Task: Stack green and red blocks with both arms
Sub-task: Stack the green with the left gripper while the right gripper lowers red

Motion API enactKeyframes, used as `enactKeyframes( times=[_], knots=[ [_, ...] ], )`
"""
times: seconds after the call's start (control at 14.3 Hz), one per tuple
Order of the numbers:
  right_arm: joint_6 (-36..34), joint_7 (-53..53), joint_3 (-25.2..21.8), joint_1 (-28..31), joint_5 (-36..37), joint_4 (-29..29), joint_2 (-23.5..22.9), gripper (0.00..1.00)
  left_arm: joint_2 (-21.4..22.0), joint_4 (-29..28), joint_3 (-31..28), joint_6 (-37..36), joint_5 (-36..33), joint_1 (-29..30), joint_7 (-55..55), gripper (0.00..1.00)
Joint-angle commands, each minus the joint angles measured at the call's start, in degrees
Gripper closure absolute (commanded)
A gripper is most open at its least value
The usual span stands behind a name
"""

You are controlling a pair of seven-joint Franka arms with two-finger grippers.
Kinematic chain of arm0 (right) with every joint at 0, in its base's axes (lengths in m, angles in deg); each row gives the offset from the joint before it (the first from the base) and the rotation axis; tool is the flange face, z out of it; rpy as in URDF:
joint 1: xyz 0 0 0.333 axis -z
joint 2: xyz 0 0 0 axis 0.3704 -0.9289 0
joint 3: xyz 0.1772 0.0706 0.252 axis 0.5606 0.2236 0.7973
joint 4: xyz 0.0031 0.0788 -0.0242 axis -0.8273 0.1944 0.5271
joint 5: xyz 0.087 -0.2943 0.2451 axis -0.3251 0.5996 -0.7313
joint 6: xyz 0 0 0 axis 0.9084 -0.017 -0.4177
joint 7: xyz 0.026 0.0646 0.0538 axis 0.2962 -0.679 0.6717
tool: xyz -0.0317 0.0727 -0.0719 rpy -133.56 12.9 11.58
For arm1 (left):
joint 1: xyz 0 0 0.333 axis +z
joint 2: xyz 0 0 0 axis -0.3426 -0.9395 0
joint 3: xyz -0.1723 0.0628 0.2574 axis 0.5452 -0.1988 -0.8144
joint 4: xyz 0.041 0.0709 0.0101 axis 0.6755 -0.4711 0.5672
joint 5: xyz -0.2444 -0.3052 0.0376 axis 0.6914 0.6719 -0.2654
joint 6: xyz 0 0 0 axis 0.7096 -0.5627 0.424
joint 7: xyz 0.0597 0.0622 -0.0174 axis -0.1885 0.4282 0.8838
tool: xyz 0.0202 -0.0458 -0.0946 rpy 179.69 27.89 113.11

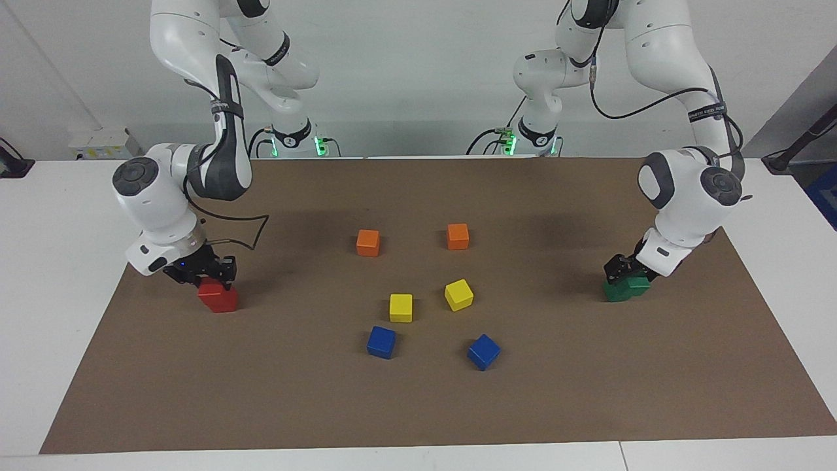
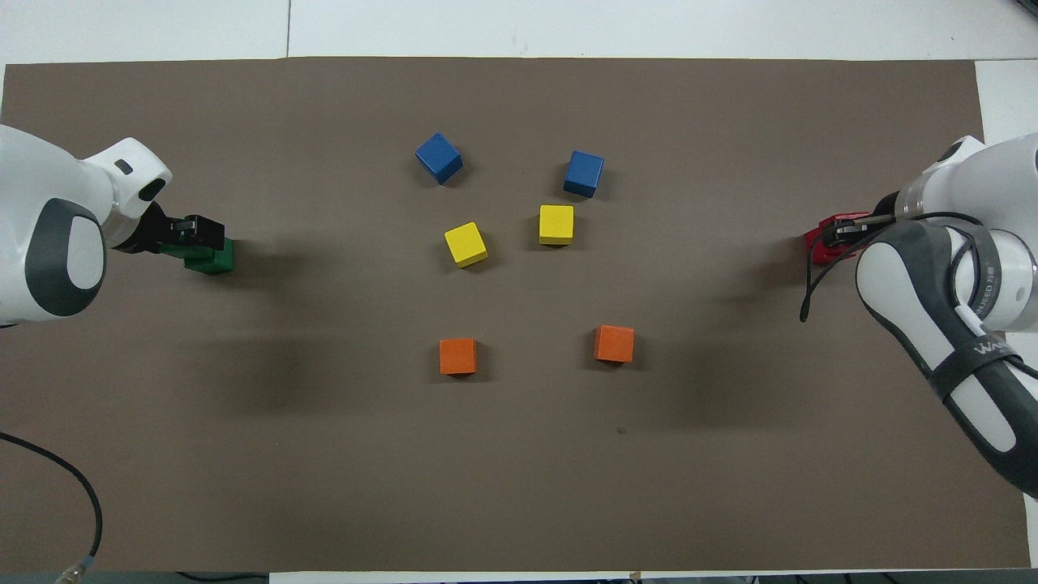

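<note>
The two red blocks sit together at the right arm's end of the bench. The top red block (image 1: 209, 288) rests on the lower red block (image 1: 225, 301), shifted a little off its edges rather than square. The right tool (image 1: 210, 277) is down on this pair and clamped narrow on the top red block; from overhead, only a sliver of red (image 2: 819, 247) shows past it.

The two green blocks sit at the left arm's end. The top green block (image 1: 635, 284) lies on the lower green block (image 1: 613, 293), also offset. The left tool (image 1: 621, 269) is right at the top green block, but I cannot tell whether it is wide or narrow, or whether it grips.

All of this lies on a brown mat (image 1: 588, 392). In the middle, well apart from both stacks, are six loose cubes. Two orange cubes (image 1: 368, 243) (image 1: 458, 236) lie nearest the robots. Two yellow cubes (image 1: 401, 307) (image 1: 459, 294) come next. Two blue cubes (image 1: 381, 341) (image 1: 484, 352) lie farthest.
</note>
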Motion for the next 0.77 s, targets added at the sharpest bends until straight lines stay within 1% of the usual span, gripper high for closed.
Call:
enactKeyframes(
  times=[0.0,0.14,0.35,0.42,0.49,0.56,0.63,0.7],
  knots=[
    [1.3,1.04,0.52,1.0,0.48,1.07,0.33,1.0,3.25,3.31,-0.15,-7.17,0.73,-0.13,-0.1,0.0],
    [1.3,0.96,0.52,1.0,0.48,1.07,0.33,1.0,6.41,3.32,-0.15,-9.29,0.82,0.57,-0.27,0.0],
    [1.3,0.96,0.52,1.0,0.48,1.16,0.33,1.0,9.75,3.32,-0.42,-14.99,0.82,0.75,-0.19,0.0],
    [1.3,0.87,0.52,1.0,0.48,1.16,0.33,0.96,10.89,3.32,-0.5,-16.75,0.82,0.75,-0.19,0.0],
    [1.39,0.87,0.52,1.0,0.48,1.16,0.33,0.52,12.3,3.32,-0.5,-18.51,0.82,0.75,0.07,0.0],
    [1.39,0.7,0.52,1.0,0.48,1.16,0.33,0.18,13.7,3.32,-0.5,-20.27,0.82,0.83,0.08,0.0],
    [1.39,0.61,0.52,1.0,0.48,1.07,0.33,0.02,15.11,3.32,-0.5,-21.76,0.82,1.01,0.16,0.0],
    [1.39,0.61,0.52,1.0,0.48,1.07,0.33,0.0,16.52,3.23,-0.5,-22.91,0.82,1.88,0.16,0.0]
  ],
)
